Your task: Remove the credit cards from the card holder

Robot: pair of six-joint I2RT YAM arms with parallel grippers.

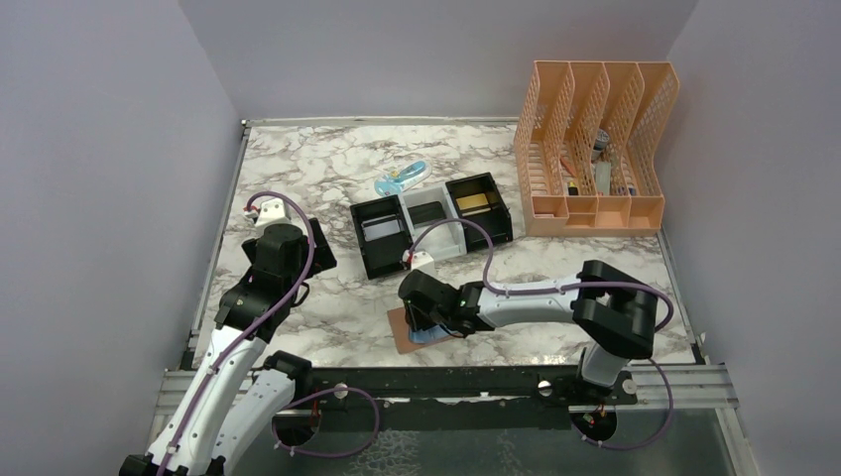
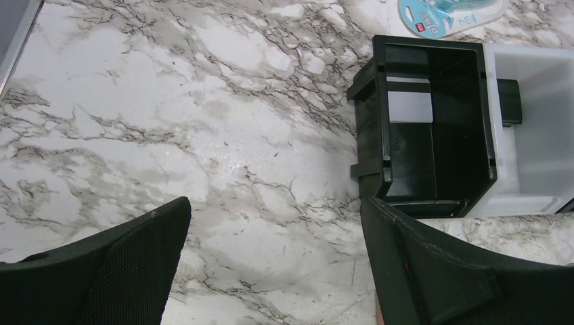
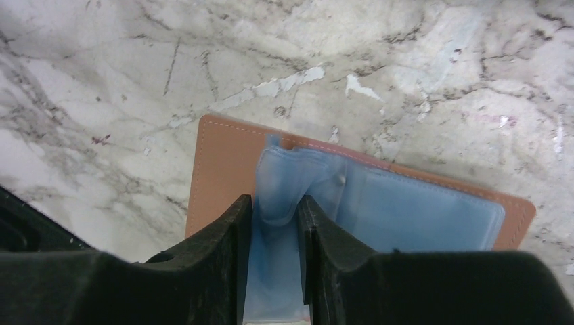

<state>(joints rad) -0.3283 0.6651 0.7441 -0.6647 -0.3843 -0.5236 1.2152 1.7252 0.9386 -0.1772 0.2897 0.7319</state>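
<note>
Fold of pale blue plastic pocket (image 3: pixel 284 172) is sitting pinched in the right gripper (image 3: pixel 274 203). Open tan-brown leather bifold card holder (image 3: pixel 220 162) is lying on the white-grey marble table (image 3: pixel 101 81), centre, near edge. Left gripper (image 2: pixel 274 203) is hanging spread wide, grasping nothing, left of the black-and-white three-compartment tray (image 2: pixel 371 128). Silvery grey plastic credit card (image 2: pixel 409 107) is lying in its left black bin, gold-orange card (image 1: pixel 476 203) in its right.

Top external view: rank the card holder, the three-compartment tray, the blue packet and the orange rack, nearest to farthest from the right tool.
1. card holder, under the right tool.
2. tray, centre, just behind.
3. blue packet, behind the tray.
4. orange rack, far right corner.
</note>
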